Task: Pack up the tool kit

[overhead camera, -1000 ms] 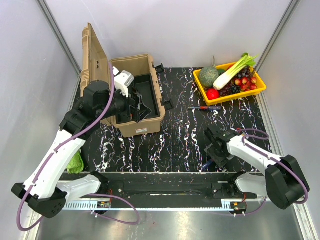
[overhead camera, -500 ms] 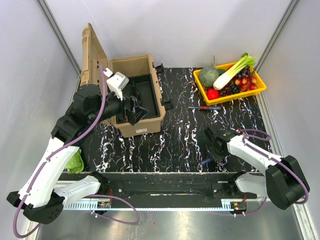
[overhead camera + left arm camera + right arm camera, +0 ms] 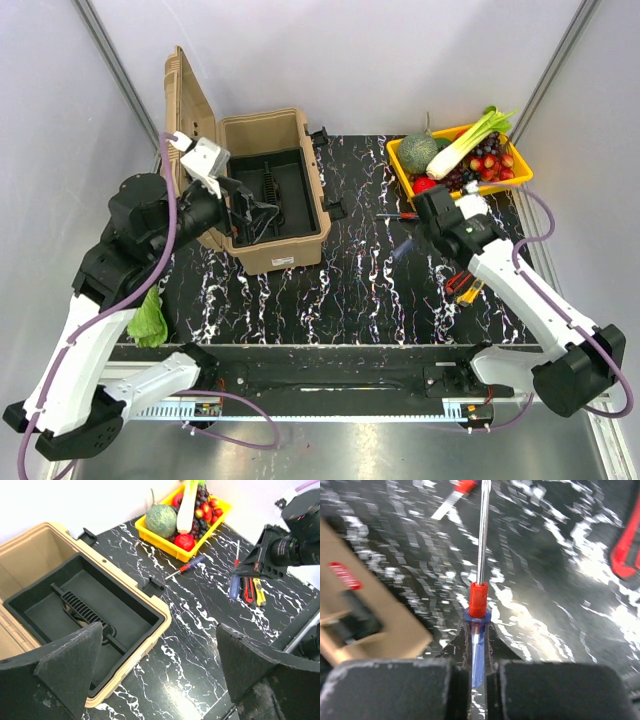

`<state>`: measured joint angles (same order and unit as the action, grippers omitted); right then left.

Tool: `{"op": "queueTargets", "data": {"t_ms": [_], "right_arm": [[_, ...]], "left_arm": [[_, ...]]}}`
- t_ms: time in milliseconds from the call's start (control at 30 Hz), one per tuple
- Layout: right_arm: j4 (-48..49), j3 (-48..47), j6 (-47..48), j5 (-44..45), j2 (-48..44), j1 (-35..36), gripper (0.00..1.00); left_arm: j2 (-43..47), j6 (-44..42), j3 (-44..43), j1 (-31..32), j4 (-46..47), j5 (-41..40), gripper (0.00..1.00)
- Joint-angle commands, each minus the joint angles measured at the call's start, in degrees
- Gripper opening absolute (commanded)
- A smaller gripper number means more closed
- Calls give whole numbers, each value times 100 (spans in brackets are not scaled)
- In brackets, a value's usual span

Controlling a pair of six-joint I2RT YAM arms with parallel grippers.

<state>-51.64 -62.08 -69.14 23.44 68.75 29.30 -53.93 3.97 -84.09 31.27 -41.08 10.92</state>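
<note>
The tan toolbox (image 3: 275,250) stands open at the back left, its lid upright and its black inner tray (image 3: 90,605) showing. My left gripper (image 3: 250,208) hovers over the box's near half, open and empty, its fingers (image 3: 75,655) wide apart. My right gripper (image 3: 427,222) hangs above the table's middle right, shut on a blue-handled screwdriver (image 3: 478,600) whose shaft points away from the wrist. A second screwdriver (image 3: 187,567) lies beside the yellow tray. Red and yellow hand tools (image 3: 464,286) lie under the right arm.
A yellow tray (image 3: 520,172) of vegetables and fruit sits at the back right. A green leafy vegetable (image 3: 150,322) lies at the table's left edge. The box's black latches (image 3: 335,209) stick out toward the middle. Grey walls close in both sides.
My right gripper has shut on the blue screwdriver near the front edge and carried it up and toward the back. The left gripper has drawn back leftward over the toolbox.
</note>
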Motion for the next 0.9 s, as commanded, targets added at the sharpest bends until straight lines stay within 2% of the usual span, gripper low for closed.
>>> {"op": "queueTargets", "data": {"t_ms": [0, 167, 300, 400, 600, 867], "right_arm": [[1100, -1093, 1603, 127, 339, 146, 0], [2235, -2429, 3377, -821, 1393, 523, 0], [2597, -3430, 4443, -1710, 2430, 1015, 0], [2518, -4117, 4585, -2088, 3116, 1235, 0], [2553, -4768, 4752, -2827, 4066, 1420, 0], [2325, -5121, 5174, -2941, 4770, 1465, 0]], "left_arm": [[190, -142, -370, 20, 100, -511, 99], [295, -115, -476, 20, 83, -644, 99], [331, -80, -529, 20, 21, -687, 99], [366, -63, -538, 20, -23, -740, 99], [454, -1, -529, 20, -84, -828, 99], [462, 16, -494, 20, -137, -916, 99]]}}
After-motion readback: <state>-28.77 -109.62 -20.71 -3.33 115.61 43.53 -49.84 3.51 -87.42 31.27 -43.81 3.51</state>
